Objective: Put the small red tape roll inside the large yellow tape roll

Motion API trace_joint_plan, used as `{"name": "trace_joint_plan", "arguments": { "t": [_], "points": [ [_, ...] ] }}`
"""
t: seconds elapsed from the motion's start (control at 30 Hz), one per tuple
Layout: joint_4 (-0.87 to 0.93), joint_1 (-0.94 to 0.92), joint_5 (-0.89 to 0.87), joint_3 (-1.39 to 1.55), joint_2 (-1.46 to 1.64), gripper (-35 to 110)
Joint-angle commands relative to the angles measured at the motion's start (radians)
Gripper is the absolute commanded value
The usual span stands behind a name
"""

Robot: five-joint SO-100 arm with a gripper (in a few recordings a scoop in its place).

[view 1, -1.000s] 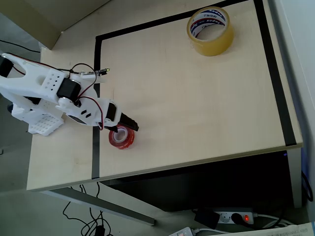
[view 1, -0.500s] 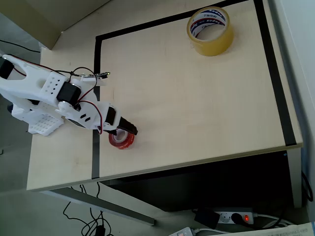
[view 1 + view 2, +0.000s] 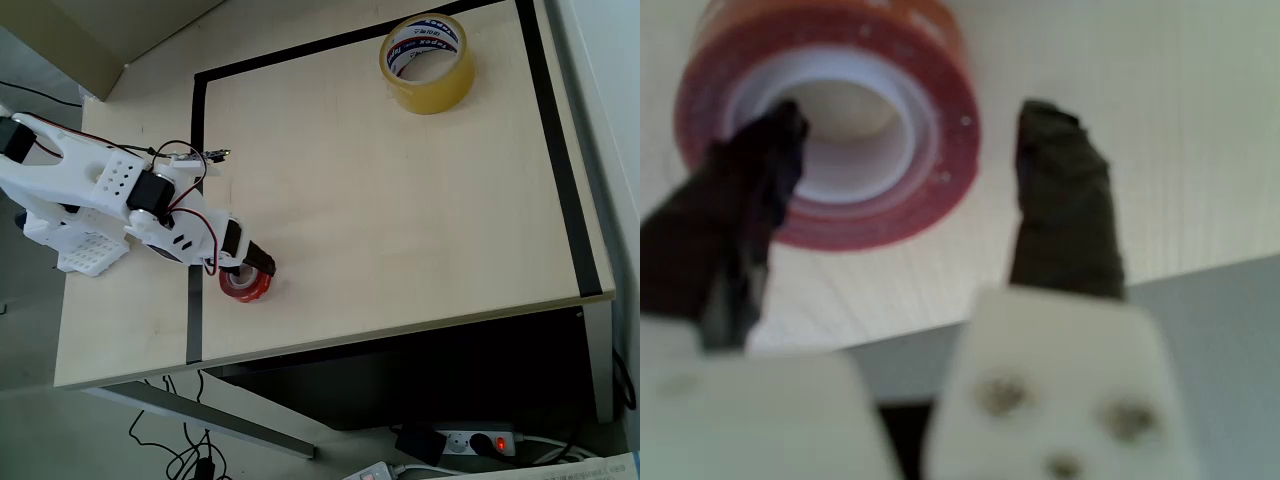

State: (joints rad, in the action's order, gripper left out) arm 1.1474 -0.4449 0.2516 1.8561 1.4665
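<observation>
Fingers (image 3: pixel 905 140) spread, straddling small red tape roll's (image 3: pixel 830 120) wall, large yellow tape roll (image 3: pixel 428 62) far off, print unreadable

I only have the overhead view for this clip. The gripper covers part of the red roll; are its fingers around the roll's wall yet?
Observer: In the wrist view, one finger sits over the red roll's core hole; the other is outside its wall.
Operator: Closed on it?
Observer: No, the gripper is open; a gap shows beside the outer finger.
Operator: Roll upright?
Observer: It lies flat, hole facing up.
</observation>
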Motion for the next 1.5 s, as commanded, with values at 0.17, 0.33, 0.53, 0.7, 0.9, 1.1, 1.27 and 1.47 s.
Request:
{"name": "trace_joint_plan", "arguments": {
  "t": [0.17,0.33,0.53,0.7,0.9,1.1,1.27,1.47],
  "points": [
    [0.006,-0.023,0.012,-0.061,0.008,8],
    [0.011,-0.02,0.012,-0.061,0.003,0],
    [0.048,0.02,0.012,-0.097,0.006,0],
    [0.225,0.146,-0.014,-0.282,0.041,0],
    [0.531,0.371,-0.057,-0.798,0.081,0],
    [0.63,0.574,-0.1,-1.229,0.078,0],
    [0.474,0.715,-0.161,-1.278,0.051,0],
    [0.291,0.772,-0.199,-1.278,-0.025,0]
  ]
}}
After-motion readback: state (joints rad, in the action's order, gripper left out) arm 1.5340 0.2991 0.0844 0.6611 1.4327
